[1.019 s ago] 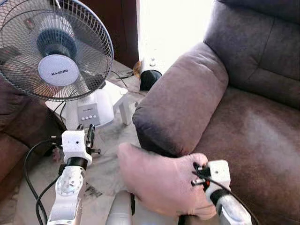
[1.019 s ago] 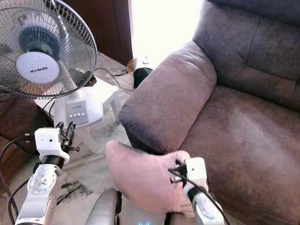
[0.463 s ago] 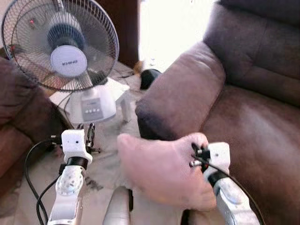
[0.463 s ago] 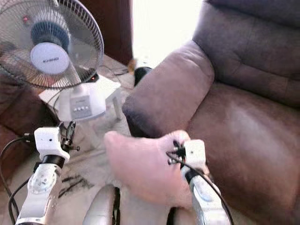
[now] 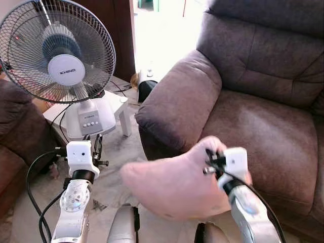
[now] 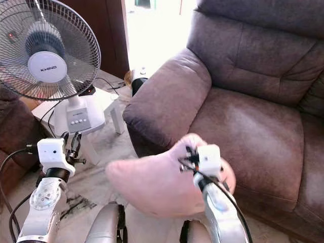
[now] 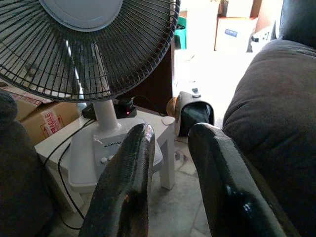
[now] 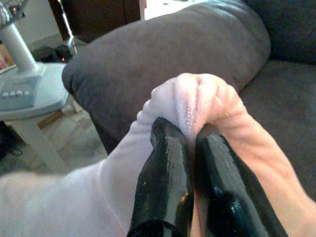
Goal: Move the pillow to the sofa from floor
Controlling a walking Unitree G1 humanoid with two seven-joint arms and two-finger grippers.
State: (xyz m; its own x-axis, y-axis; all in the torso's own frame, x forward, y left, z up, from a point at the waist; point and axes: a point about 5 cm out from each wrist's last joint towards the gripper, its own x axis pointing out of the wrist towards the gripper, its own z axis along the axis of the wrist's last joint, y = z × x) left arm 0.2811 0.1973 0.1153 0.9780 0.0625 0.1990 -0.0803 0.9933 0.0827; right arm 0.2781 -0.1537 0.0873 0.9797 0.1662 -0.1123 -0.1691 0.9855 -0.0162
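A pale pink pillow (image 5: 174, 182) hangs in the air in front of the brown sofa (image 5: 263, 126), level with the seat's front edge. My right gripper (image 8: 190, 143) is shut on a bunched corner of the pillow (image 8: 197, 98); its white wrist (image 5: 233, 162) sits at the pillow's right side. My left gripper (image 7: 170, 143) is held up on the left, open, with nothing between its fingers (image 7: 126, 177), and points toward the fan.
A white standing fan (image 5: 66, 61) sits on a small white table (image 5: 119, 104) at the left. The sofa's wide armrest (image 5: 177, 101) lies between fan and seat. A dark cushion edge (image 5: 15, 131) is at far left. Black cables trail on the marble floor (image 5: 114, 152).
My right gripper has lifted the pillow almost straight up. The camera view has risen and shows more of the sofa. The left arm moved a little.
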